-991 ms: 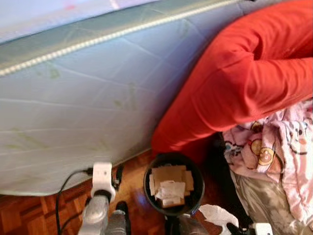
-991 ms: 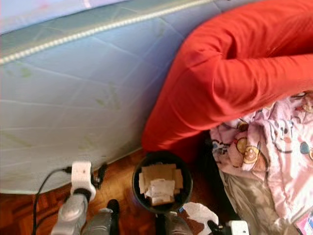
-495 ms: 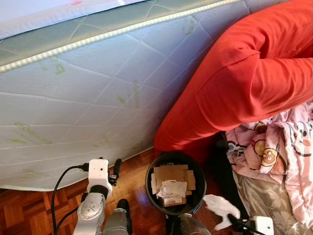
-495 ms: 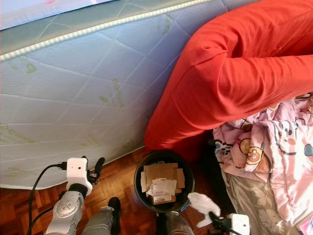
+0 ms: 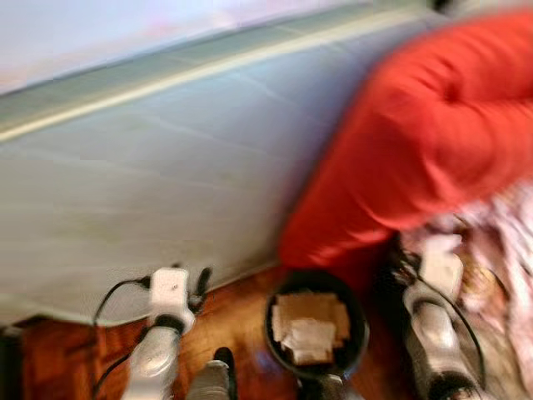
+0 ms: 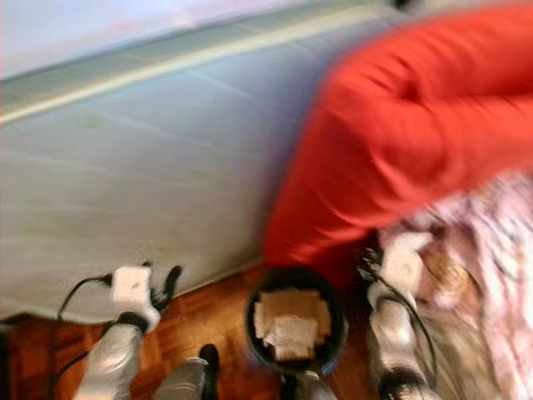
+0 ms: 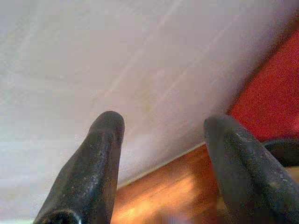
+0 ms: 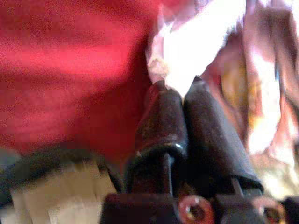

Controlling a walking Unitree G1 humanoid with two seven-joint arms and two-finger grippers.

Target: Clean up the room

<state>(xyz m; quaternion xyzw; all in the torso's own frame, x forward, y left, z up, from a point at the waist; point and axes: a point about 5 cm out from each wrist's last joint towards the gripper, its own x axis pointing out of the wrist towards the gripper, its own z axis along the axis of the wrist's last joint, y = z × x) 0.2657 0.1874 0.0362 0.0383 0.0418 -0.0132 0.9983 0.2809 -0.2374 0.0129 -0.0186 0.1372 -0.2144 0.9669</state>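
moved: right arm has come up from the frame's bottom right corner to just right of the bin, lower right of centre; whole head view is now motion-blurred, so the camera moved too
tissue: white crumpled tissue (image 8: 196,44) sticks out past the right fingertips, in front of the pink bedding; in the head views it is a pale blur at the tip of the right arm
tissue axis: no clear long axis, it fans away from the fingertips; too blurred for more
right gripper (image 8: 180,91): fingers pressed together, pinching the tissue at their tips
left gripper (image 7: 163,135): fingers well apart, nothing between them, aimed at the mattress side with wood floor beyond
bin: round black bin (image 5: 360,333) at bottom centre, between the two arms, holding cardboard pieces (image 5: 310,321) and paper
wrist-only detail: right wrist view shows the closed fingers and the pinch; the head views are too blurred for either
head-only detail: layout of both arms either side of the bin
red cover (image 5: 416,142): upper right, draped down to just behind the bin
mattress (image 5: 166,183): pale quilted side, upper left and centre
pink bedding (image 6: 491,242): patterned, right edge, under the red cover
floor (image 5: 58,358): wood parquet, bottom left
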